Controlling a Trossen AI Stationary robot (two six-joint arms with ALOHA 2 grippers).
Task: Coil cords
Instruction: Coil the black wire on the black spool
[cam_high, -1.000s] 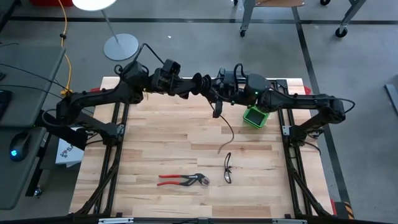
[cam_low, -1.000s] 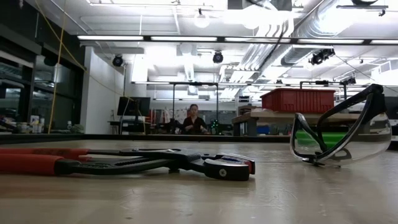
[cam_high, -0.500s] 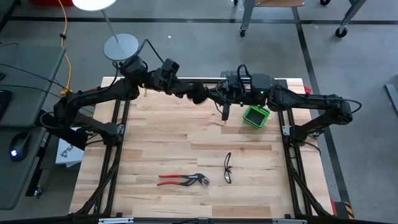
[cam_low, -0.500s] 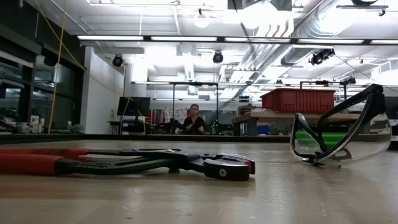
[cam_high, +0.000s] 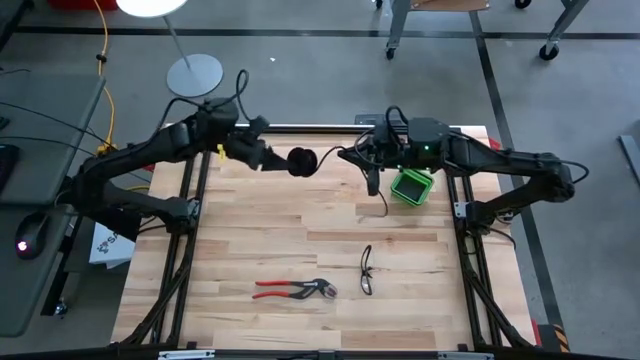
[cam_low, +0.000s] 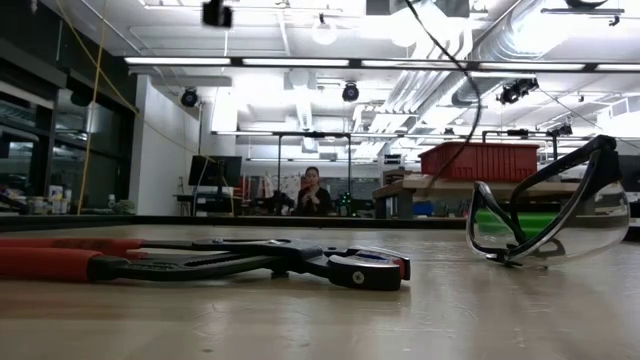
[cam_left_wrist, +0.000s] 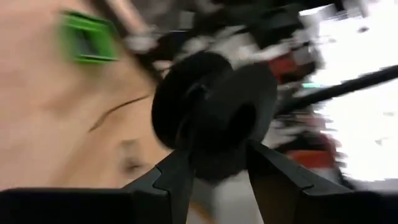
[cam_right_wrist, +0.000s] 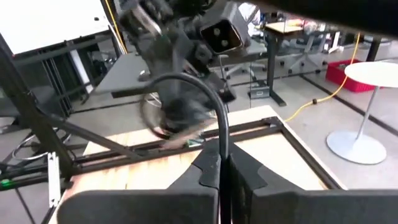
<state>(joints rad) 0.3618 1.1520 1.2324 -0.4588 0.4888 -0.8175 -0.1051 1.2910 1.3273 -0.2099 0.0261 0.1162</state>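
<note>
No text, label, brand, number or sign can be read in any of the views, on the counter, the arms or the room beyond.

At the far side of the table (cam_high: 250, 230), the left gripper (cam_high: 297, 162) is opening, with a spool (cam_high: 300, 162) at its fingertips. Just right of it, the right gripper (cam_high: 372, 180) pinches the cord (cam_high: 378, 200), which hangs toward the table. A bin (cam_high: 410, 186) sits right of that. Near the front, pliers (cam_high: 292, 290) lie left of safety glasses (cam_high: 366, 270).
</note>
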